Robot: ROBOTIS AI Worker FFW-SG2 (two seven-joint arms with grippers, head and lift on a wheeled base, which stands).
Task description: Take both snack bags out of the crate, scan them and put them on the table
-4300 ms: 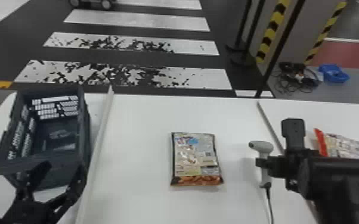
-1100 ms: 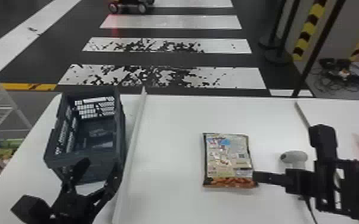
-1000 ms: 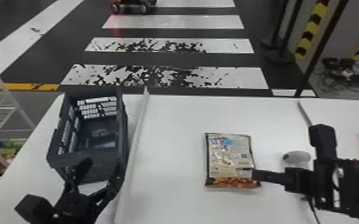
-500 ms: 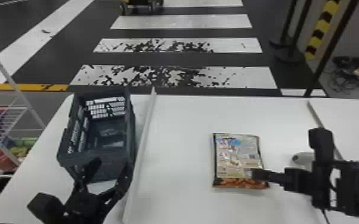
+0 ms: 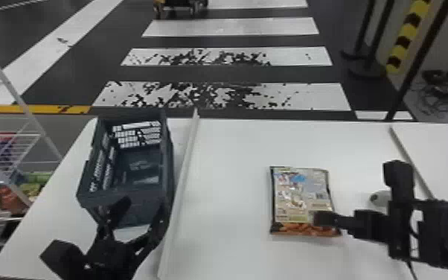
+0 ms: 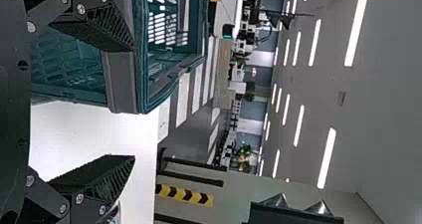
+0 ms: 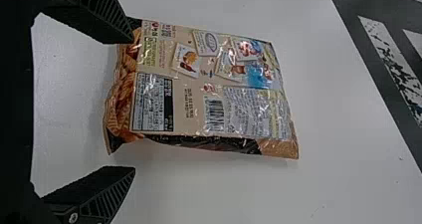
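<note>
Grippers, two, fingers spread wide, both empty: left gripper [image 5: 141,214] toward the left edge of the white table [image 5: 234,149], right gripper [image 5: 323,219] farther right. Crate [image 5: 134,199], dark, openwork-sided, upright by the far left corner. Snack bag [image 5: 297,197], one, lying flat, well in from the far edge. Scanner [image 5: 378,198], pale, partly hidden, right of the bag.

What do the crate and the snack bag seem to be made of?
The crate looks like matte, rigid plastic, given its moulded, slotted walls. The snack bag seems to be glossy printed film, perhaps foil-lined, with crinkles and bright glints.
</note>
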